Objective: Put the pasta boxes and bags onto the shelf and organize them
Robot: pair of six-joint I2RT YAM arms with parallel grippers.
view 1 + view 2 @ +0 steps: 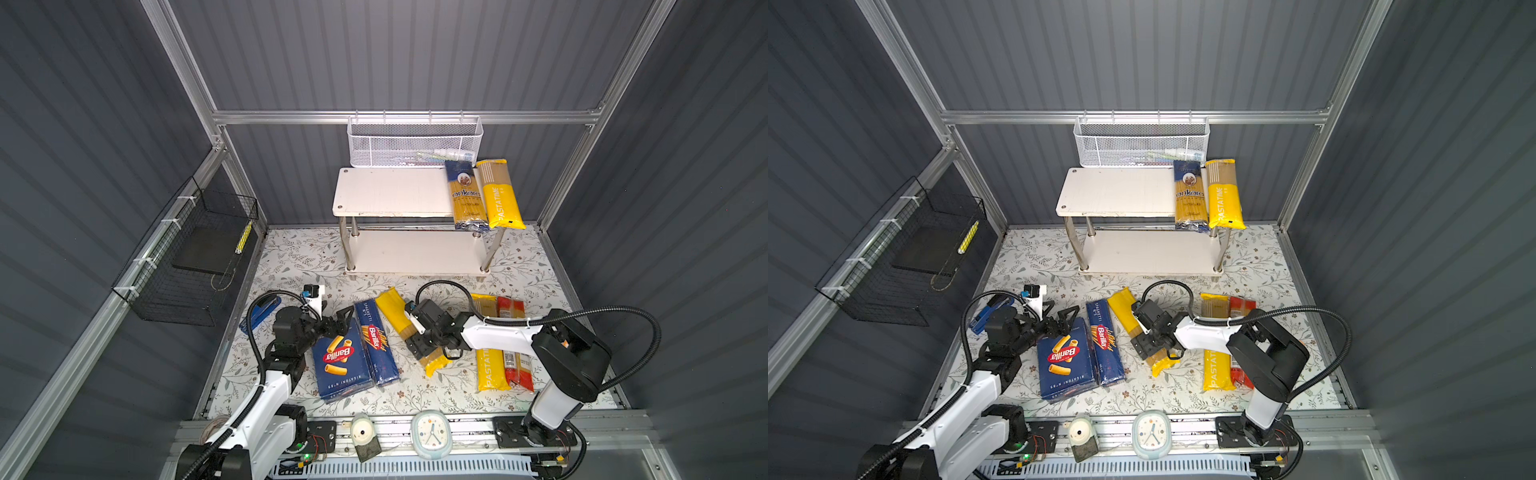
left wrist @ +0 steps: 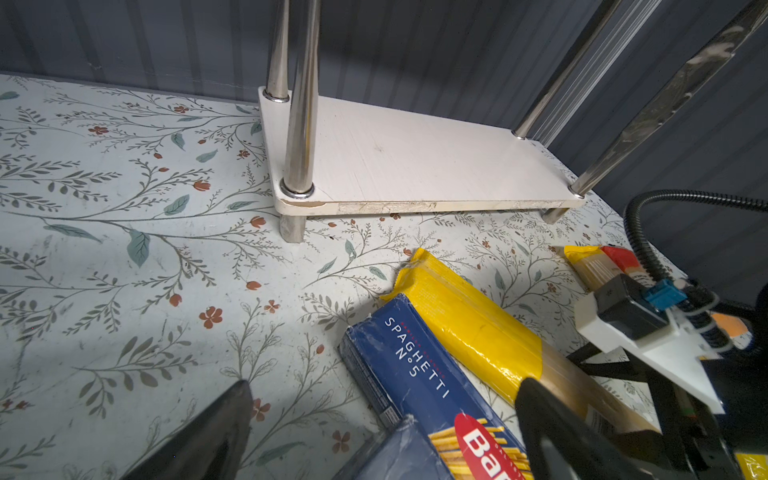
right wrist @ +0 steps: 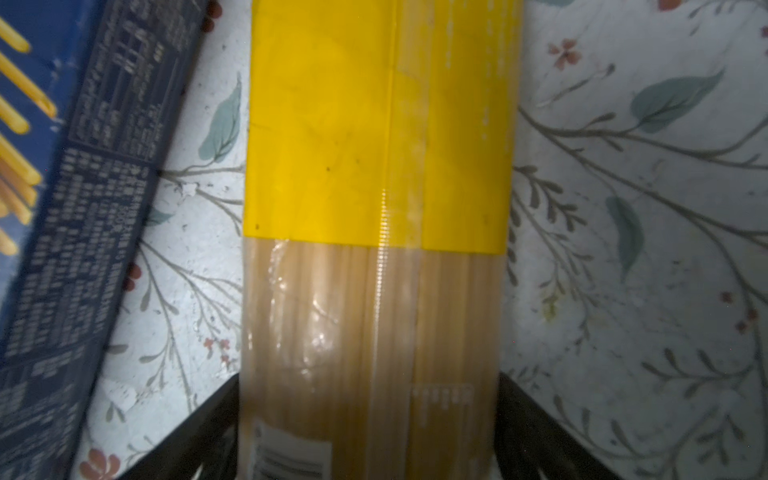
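Note:
The white two-tier shelf stands at the back; the dark blue ankara bag and a yellow PASTATIME bag lie on the right end of its top board. On the floral table lie the wide Barilla rigatoni box, the narrow spaghetti box, a second PASTATIME bag and a red bag. My right gripper is closing on the plain yellow bag, which lies flat, a finger against each long side. My left gripper hangs open over the far ends of both boxes.
A white mesh basket hangs behind the shelf. A black wire basket is on the left wall. A blue stapler lies by the left arm. A clock and a small white device sit on the front rail.

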